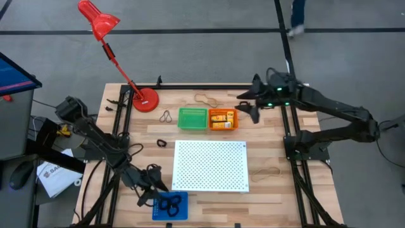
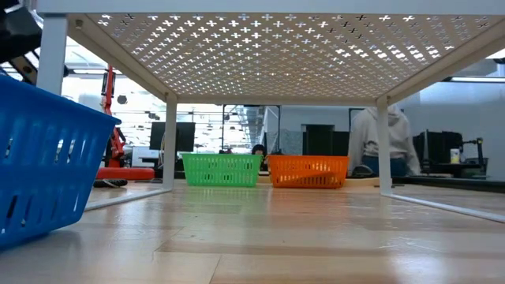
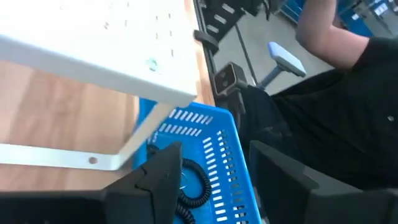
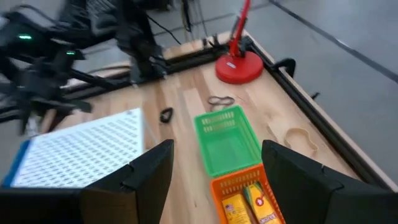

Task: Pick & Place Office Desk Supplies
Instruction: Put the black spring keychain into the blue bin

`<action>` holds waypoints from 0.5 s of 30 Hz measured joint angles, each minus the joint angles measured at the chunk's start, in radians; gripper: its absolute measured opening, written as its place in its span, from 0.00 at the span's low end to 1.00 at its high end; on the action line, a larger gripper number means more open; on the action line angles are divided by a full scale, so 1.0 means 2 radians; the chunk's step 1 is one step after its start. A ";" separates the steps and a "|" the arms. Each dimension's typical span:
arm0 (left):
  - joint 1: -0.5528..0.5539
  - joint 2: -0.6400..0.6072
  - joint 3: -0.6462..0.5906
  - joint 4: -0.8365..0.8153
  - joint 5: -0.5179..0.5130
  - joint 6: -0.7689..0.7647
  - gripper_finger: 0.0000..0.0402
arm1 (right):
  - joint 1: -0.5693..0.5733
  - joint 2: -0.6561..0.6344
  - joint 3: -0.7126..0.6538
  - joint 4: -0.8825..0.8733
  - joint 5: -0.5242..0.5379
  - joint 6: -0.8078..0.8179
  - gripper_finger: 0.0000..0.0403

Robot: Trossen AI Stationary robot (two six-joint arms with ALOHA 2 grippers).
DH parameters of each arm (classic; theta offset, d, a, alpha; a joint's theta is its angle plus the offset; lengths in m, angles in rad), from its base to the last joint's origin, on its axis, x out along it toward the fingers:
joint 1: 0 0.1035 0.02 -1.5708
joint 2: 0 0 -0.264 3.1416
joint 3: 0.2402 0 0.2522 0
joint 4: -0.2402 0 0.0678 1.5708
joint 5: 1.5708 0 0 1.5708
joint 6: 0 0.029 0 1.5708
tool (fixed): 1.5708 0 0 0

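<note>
The left gripper [image 1: 154, 190], jaws parted, hangs over the blue tray [image 1: 158, 213] at 7 o'clock with black loops [image 1: 169, 204] in it, while the right gripper [image 1: 248, 105] waits open at 1 o'clock; the loops look light and floppy, best pinched across one strand.

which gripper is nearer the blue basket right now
Left. The left gripper hangs at the blue basket's left edge, jaws apart. The right gripper is at the far side of the table, beside the orange basket.

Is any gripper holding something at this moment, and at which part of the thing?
Nothing is held. The left gripper stands open above the blue basket; the right gripper is open beside the orange basket.
</note>
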State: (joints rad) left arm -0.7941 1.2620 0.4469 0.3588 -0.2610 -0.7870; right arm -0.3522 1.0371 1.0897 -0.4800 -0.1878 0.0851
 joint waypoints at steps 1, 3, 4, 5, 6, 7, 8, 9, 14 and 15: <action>-0.003 -0.011 0.000 -0.013 -0.008 0.000 0.44 | -0.002 -0.013 0.000 -0.002 -0.009 -0.004 0.59; -0.011 -0.034 0.000 -0.046 -0.035 0.001 0.43 | -0.001 -0.042 -0.004 -0.010 -0.015 -0.007 0.59; -0.014 -0.046 0.000 -0.063 -0.053 0.001 0.43 | 0.001 -0.057 -0.012 -0.009 -0.015 -0.006 0.59; -0.016 -0.060 0.000 -0.086 -0.077 0.002 0.42 | 0.003 -0.070 -0.021 -0.010 -0.016 -0.004 0.59; -0.016 -0.073 0.000 -0.109 -0.105 0.002 0.42 | 0.006 -0.081 -0.031 -0.015 -0.016 0.000 0.59; -0.015 -0.087 0.000 -0.134 -0.137 0.002 0.41 | 0.007 -0.093 -0.044 -0.018 -0.015 0.005 0.59; -0.014 -0.100 0.000 -0.159 -0.170 -0.001 0.41 | 0.007 -0.103 -0.058 -0.020 -0.014 0.010 0.59; -0.010 -0.113 0.000 -0.183 -0.198 -0.003 0.40 | 0.007 -0.112 -0.071 -0.023 -0.014 0.014 0.59; 0.051 -0.140 0.000 -0.305 -0.219 -0.043 0.40 | 0.007 -0.152 -0.114 -0.020 -0.013 0.032 0.59; 0.069 -0.138 0.000 -0.329 -0.214 -0.044 0.40 | 0.007 -0.158 -0.116 -0.021 -0.014 0.035 0.59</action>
State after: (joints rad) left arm -0.6556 0.9856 0.4469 -0.2983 -0.6885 -0.8758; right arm -0.3380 0.7218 0.8576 -0.5213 -0.2163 0.1553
